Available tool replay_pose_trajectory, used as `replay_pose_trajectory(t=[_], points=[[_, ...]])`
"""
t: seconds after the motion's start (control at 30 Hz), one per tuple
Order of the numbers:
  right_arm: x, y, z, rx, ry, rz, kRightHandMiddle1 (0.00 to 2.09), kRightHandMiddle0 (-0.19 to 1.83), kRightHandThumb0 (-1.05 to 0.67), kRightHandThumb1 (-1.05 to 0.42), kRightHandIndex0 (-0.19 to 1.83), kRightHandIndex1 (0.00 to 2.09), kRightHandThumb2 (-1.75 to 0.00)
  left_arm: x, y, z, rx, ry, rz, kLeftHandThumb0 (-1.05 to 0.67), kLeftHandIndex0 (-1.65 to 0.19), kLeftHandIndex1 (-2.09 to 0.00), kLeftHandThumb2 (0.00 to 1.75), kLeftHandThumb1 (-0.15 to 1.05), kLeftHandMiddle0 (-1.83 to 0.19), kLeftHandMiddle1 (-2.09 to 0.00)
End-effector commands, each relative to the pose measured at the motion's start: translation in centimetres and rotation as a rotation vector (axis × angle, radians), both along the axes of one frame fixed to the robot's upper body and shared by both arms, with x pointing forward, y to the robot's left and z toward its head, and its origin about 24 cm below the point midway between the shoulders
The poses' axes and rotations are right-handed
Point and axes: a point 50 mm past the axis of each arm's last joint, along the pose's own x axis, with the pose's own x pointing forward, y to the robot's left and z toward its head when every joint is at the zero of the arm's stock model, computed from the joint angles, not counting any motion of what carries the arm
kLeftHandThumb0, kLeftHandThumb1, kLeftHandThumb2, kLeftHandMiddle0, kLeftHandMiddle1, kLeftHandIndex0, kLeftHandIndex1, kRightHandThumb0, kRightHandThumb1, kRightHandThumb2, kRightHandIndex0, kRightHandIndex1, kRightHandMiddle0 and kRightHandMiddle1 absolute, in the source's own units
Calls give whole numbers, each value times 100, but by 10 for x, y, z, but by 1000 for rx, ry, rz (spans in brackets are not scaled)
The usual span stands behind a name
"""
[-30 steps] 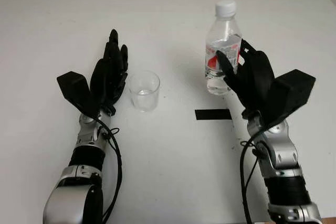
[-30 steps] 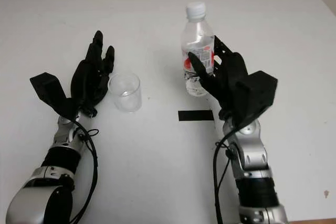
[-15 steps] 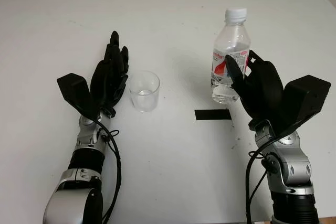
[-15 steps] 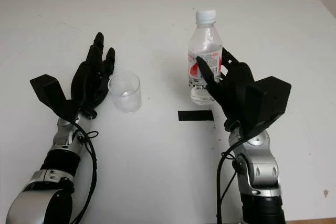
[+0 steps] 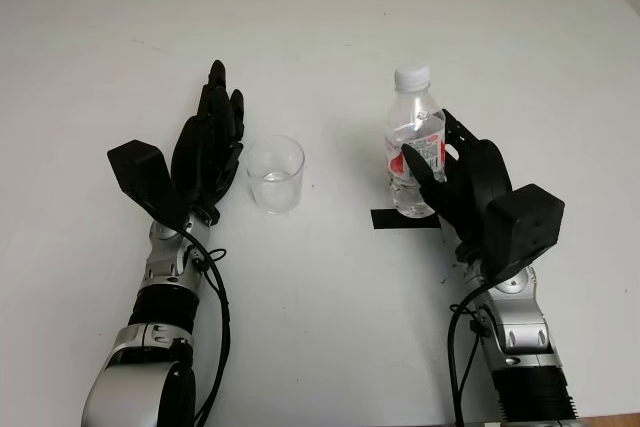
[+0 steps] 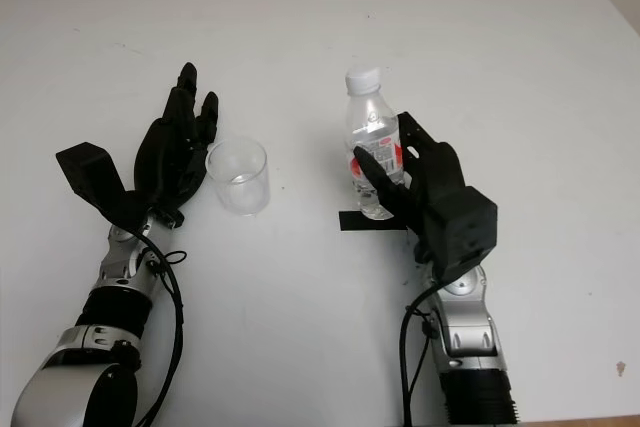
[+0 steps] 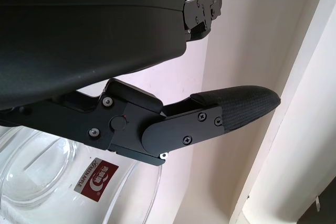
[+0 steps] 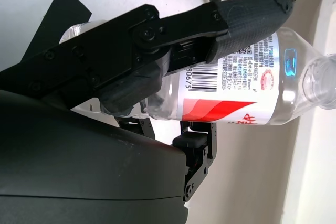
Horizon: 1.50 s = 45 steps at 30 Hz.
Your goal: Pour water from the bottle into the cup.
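**Bottle in grip, pour not begun**

Right hand (image 5: 470,182) has its fingers wrapped around the upright, capped bottle (image 5: 414,142), above the black tape strip (image 5: 404,218). Left hand (image 5: 205,147) is open, just beside the cup (image 5: 275,173) on the table (image 5: 330,327). Judged step: carrying. Next requirement: set the bottle down on the table, then let go.

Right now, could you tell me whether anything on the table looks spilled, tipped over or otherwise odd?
One thing stands out: the bottle still has its white cap on, though it is meant for pouring. Otherwise nothing is spilled; the bottle stands upright in the right hand, and the cup stands upright beside the open left hand.
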Motion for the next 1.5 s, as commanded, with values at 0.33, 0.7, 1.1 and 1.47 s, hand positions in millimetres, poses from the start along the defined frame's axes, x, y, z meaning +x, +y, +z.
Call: replay_pose_trajectory(t=[0.33,0.7,1.1,1.47], points=[[-1,13,-16,109,-49,-2,209,83,-35,-105,118,209,-38,-2,5,-7,1,24,5,-85,18,-1,70,105,16,-6],[-3,13,-20,109,-27,-10,209,85,-37,-105,118,209,-38,-2,8,-5,4,16,-3,-86,18,-2,70,105,17,-5],[-8,5,-20,43,24,37,206,4,-56,-105,-5,199,-16,-1,13,-5,22,16,-3,-86,19,-2,71,105,16,-5],[-12,9,-19,53,23,32,175,-19,-57,-105,-19,140,-11,-2,16,-4,24,14,0,-85,19,-3,70,105,16,-5]])
